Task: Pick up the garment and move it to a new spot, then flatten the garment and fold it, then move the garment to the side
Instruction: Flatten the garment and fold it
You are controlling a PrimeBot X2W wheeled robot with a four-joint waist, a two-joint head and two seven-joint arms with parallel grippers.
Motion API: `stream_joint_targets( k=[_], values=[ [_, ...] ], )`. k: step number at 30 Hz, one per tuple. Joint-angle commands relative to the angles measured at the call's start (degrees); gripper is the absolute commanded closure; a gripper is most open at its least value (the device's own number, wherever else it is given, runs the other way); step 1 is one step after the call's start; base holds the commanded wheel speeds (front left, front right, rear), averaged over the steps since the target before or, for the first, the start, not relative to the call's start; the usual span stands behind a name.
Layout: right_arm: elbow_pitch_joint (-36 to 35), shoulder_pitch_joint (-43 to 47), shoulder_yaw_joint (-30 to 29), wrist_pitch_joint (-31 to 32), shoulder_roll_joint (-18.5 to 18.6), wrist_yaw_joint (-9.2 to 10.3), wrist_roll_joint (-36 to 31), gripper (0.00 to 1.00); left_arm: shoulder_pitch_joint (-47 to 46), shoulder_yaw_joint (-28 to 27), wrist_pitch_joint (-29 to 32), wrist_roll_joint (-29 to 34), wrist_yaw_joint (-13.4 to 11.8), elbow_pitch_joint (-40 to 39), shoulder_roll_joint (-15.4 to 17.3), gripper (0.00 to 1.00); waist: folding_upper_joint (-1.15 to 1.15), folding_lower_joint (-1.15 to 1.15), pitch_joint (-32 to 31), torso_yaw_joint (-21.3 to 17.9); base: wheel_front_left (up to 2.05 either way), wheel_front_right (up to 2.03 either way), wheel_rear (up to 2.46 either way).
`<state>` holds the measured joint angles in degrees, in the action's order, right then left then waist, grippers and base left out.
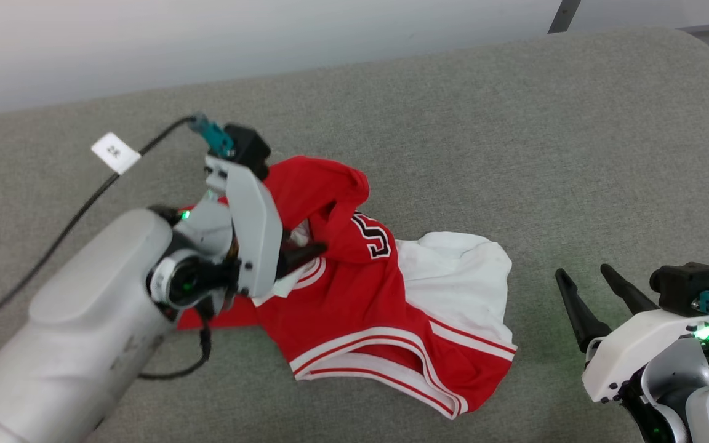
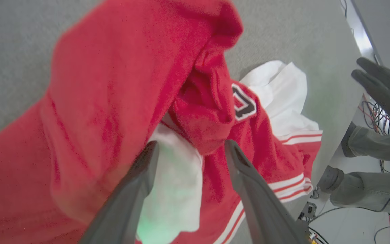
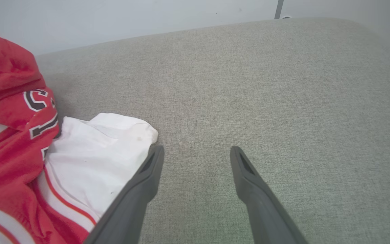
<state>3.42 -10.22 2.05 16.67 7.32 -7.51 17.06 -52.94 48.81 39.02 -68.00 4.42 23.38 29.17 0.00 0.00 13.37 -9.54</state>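
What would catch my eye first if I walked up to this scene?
The crumpled red-and-white garment, heaped in the middle of the grey padded surface, grabs attention first. The left end effector points into its left part with fingers spread, while the right end effector stands open over bare surface to its right.

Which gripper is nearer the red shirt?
Left. The left gripper hangs open directly over the crumpled shirt; the right gripper sits open off to its side, apart, above bare cushion.
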Motion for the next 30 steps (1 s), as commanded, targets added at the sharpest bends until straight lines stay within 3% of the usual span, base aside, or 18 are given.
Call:
stream_joint_targets(
  k=[1, 11, 17, 22, 23, 24, 25, 30],
  values=[
    [-0.4, -0.7, -0.3, -0.2, 0.3, 0.04, -0.3, 0.0, 1.7, 0.7, 1.9, -0.1, -1.8, -2.1, 1.6, 0.0, 0.0, 0.0, 0.2, 0.1, 0.0, 0.0, 0.0],
    [-0.9, -1.0, -0.2, 0.0, 0.3, 0.04, -0.4, 0.0, 4.2, 2.5, 4.7, 3.3, -7.7, -9.5, 7.8, 0.0, 0.0, 0.0, 0.9, -0.3, 0.0, 0.0, 0.0],
    [-0.7, -0.8, -0.3, 0.1, 0.3, 0.04, -0.5, 0.0, 5.0, 3.2, 4.7, 4.9, -9.0, -10.5, 9.6, 0.0, 0.0, 0.0, 1.0, -0.4, 0.0, 0.0, 0.0],
    [-0.7, -1.0, -0.3, 0.0, 0.3, 0.04, -0.3, 0.0, 5.6, 3.0, 4.8, 4.0, -8.9, -10.6, 9.1, 0.0, 0.0, 0.0, 1.2, -0.3, 0.0, 0.0, 0.0],
    [-0.7, -1.0, -0.3, -0.1, 0.4, 0.04, -0.3, 0.0, 5.6, 3.1, 4.8, 3.8, -8.9, -10.7, 9.0, 0.1, 0.0, 0.0, 1.2, -0.2, 0.0, 0.0, 0.0],
    [-0.6, -1.0, -0.2, -0.1, 0.4, 0.04, -0.3, 0.0, 5.5, 2.8, 4.5, 3.5, -8.9, -10.8, 8.8, 0.58, 0.0, 0.0, 1.1, -0.2, 0.0, 0.0, 0.0],
    [-0.6, -1.1, -0.1, -0.1, 0.5, 0.04, -0.3, 0.0, 5.5, 2.6, 4.3, 3.3, -9.1, -10.8, 8.6, 1.0, 0.0, 0.0, 1.1, -0.2, 0.0, 0.0, 0.0],
    [-0.4, -0.9, -0.3, -0.3, 0.6, 0.04, -0.4, 0.0, 4.9, 1.7, 3.5, 2.7, -8.8, -10.4, 8.7, 1.0, 0.0, 0.0, 0.8, 0.0, 0.0, 0.0, 0.0]
  ],
)
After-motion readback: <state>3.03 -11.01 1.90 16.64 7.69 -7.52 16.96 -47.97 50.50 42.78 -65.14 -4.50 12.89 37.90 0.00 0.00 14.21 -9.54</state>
